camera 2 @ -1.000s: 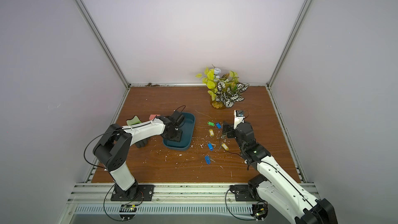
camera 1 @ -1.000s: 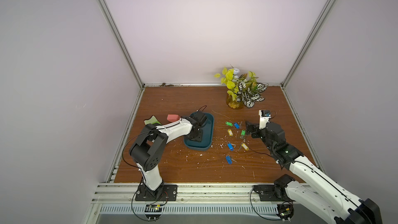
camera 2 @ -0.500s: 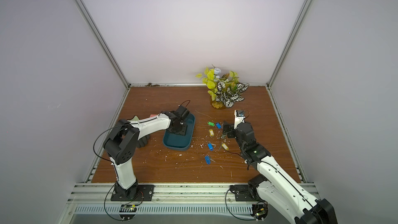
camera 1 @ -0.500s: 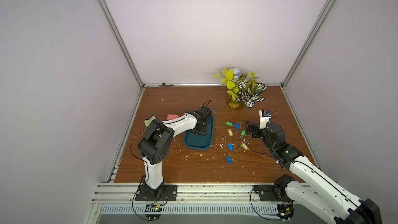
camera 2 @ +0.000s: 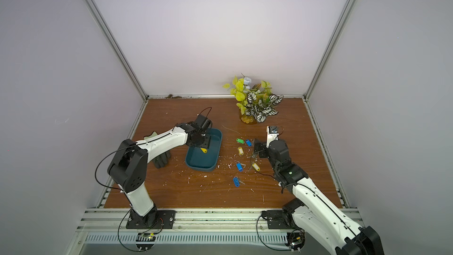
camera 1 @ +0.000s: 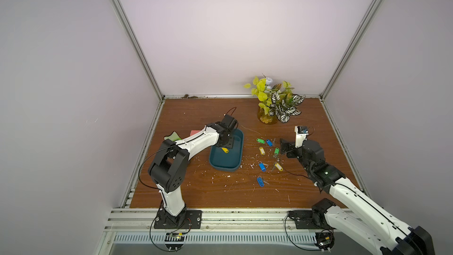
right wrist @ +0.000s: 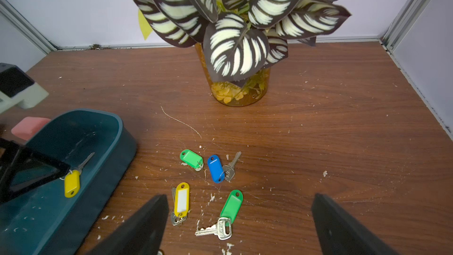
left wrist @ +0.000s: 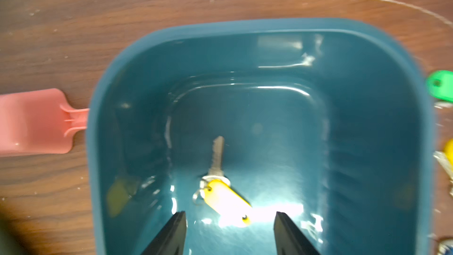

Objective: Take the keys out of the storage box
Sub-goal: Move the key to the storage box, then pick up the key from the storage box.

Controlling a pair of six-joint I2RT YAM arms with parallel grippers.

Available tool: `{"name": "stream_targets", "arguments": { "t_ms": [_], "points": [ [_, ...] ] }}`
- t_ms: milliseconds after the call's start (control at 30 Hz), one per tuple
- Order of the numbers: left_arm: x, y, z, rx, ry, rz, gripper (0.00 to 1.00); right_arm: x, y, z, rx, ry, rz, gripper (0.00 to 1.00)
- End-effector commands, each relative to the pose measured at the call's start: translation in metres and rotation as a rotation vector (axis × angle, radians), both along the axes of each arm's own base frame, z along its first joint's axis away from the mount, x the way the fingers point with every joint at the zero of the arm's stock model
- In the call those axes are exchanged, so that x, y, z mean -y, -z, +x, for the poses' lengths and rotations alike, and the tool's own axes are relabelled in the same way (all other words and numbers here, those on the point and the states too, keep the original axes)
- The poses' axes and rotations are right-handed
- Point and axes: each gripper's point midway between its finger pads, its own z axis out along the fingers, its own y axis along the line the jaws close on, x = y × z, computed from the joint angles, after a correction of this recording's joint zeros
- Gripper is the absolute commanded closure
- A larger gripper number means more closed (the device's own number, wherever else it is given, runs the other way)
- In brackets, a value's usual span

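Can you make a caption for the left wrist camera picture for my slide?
Open left gripper hovers over one yellow-tagged key inside the teal storage box, pink scoop beside it.

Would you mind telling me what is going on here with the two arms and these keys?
The left gripper hangs open over the teal storage box, fingers either side of a yellow-tagged key lying inside. The other keys lie scattered on the table beside it. The right gripper hovers open above them, holding nothing.
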Motion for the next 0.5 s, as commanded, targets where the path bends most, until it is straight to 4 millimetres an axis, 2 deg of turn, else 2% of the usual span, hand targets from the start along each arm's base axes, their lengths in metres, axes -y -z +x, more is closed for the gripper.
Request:
{"name": "stream_targets", "arguments": {
  "t_ms": [0,167,367,467],
  "points": [
    [-0.013,0.011,0.002,-0.034,0.008,0.046,0.42,0.006,-0.008,0.000,0.028,0.032,0.019,0.01],
    [-0.024,0.021,0.006,-0.058,0.005,0.066,0.48,0.008,-0.009,-0.002,0.034,0.039,0.030,0.01],
    [-0.014,0.030,0.003,-0.100,0.047,0.034,0.50,0.008,-0.009,-0.002,0.035,0.042,0.029,0.01],
    [-0.016,0.035,0.004,-0.107,0.049,0.048,0.50,0.008,-0.009,-0.002,0.034,0.040,0.032,0.01]
  ]
}}
